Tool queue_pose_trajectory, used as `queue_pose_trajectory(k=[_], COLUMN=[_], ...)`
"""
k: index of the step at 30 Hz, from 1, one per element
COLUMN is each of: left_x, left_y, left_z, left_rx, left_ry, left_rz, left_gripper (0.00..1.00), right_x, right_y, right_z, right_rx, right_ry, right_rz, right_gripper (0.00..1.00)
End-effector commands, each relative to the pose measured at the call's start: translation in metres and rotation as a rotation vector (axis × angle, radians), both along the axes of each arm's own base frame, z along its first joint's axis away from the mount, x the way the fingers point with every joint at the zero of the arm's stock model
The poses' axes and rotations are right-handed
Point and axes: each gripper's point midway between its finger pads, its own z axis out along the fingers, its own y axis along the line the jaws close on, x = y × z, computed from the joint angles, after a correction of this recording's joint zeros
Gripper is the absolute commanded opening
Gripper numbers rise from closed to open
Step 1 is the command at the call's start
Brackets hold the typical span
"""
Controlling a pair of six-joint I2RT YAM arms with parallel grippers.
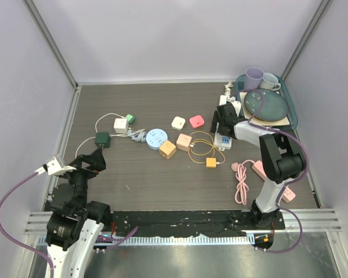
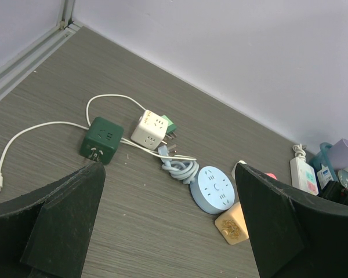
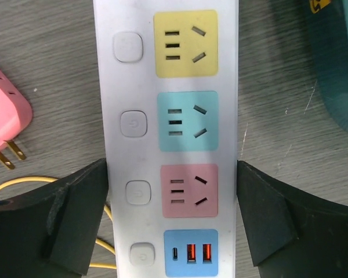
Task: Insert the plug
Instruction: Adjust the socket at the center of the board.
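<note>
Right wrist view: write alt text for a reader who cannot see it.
A white power strip runs up the middle, with yellow, blue-green and pink sockets and a blue USB panel. The right end effector is open, one finger either side of it. A pink plug adapter lies at left, a yellow cable below it.

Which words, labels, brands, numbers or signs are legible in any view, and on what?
No legible words, brands or numbers anywhere.
Power strip: faint power symbols on its white buttons, no lettering.
Yellow label by the teal tray, cut off at the frame edge: unreadable.
</note>
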Motion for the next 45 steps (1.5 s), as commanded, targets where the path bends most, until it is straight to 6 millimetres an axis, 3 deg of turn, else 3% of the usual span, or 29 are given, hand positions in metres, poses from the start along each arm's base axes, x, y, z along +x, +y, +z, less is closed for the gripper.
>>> queue_pose_trajectory(k=[1, 6, 8, 16, 22, 27, 30, 36, 40, 45], left_x=[-0.010, -0.010, -0.010, -0.011, -0.011, -0.011, -0.011, -0.008, -0.004, 0.015], left_y=[0.002, 0.002, 0.002, 0.002, 0.001, 0.001, 0.001, -0.001, -0.007, -0.016], left_z=[0.021, 0.021, 0.021, 0.020, 0.019, 0.019, 0.017, 0.015, 0.013, -0.004], left_rx=[-0.028, -0.028, -0.028, -0.027, -0.027, -0.026, -0.024, -0.020, -0.009, 0.032], left_ry=[-0.093, -0.095, -0.095, -0.092, -0.086, -0.084, -0.077, -0.064, -0.045, 0.087], left_rz=[-0.004, -0.004, -0.005, -0.007, -0.007, -0.009, -0.007, -0.019, -0.044, -0.071], left_gripper=[1.00, 1.00, 0.99, 1.00, 1.00, 1.00, 1.00, 1.00, 1.00, 1.00], right_x=[0.004, -0.015, -0.027, -0.086, -0.110, -0.118, -0.118, -0.115, -0.116, -0.117], right_y=[0.004, 0.015, 0.017, 0.070, 0.120, 0.149, 0.153, 0.146, 0.141, 0.138], right_z=[0.004, 0.002, 0.002, -0.005, -0.004, -0.002, 0.007, 0.048, 0.078, 0.113], right_rx=[0.027, 0.042, 0.047, 0.087, 0.168, 0.197, 0.192, 0.159, 0.130, 0.085], right_ry=[0.001, 0.020, 0.034, 0.087, 0.070, 0.049, 0.034, -0.042, -0.101, -0.173], right_rz=[-0.004, 0.018, 0.007, 0.006, -0.009, 0.003, 0.017, 0.125, 0.221, 0.347], right_gripper=[0.88, 0.62, 0.59, 0.61, 0.65, 0.71, 0.76, 0.93, 0.96, 0.96])
